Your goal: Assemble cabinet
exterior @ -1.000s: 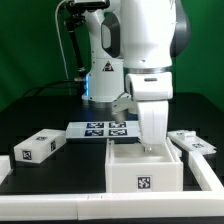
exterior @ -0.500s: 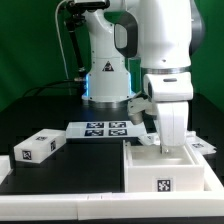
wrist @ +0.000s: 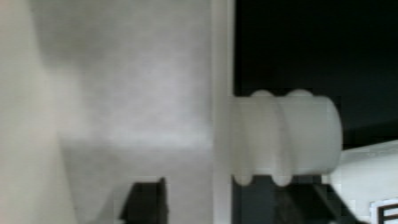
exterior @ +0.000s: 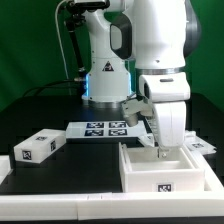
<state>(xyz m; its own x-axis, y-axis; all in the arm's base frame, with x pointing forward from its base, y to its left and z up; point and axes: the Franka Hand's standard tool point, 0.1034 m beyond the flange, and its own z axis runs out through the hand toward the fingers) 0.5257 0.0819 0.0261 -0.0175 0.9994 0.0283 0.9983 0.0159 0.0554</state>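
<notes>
Exterior and wrist views of one moment in the cabinet assembly. The white arm (exterior: pixel 160 50) stands upright on the exterior view's right, its last link pointing straight down, so that the gripper (exterior: pixel 163 150) reaches into the open top of the cabinet frame (exterior: pixel 150 172). We cannot tell how wide the fingers stand. The frame rests on the black table (exterior: pixel 85 172) toward the exterior view's right. Its opening faces up, its tagged front wall faces the camera, and its long axis runs across the view. A drawer block (exterior: pixel 38 147) lies well apart on the exterior view's left, its tag turned toward the camera and its long axis slanting away from us. The marker board (exterior: pixel 104 128) lies flat behind, near the arm's base. A further white part (exterior: pixel 200 147) lies just beside the frame's far right corner, partly hidden. The frame's lower edge is cut off by a white ledge (exterior: pixel 60 208) in the foreground. In the wrist view we see a blurred white panel (wrist: pixel 107 100) and a ribbed white knob (wrist: pixel 285 137) against black. The rest of that view is too soft to make out.
</notes>
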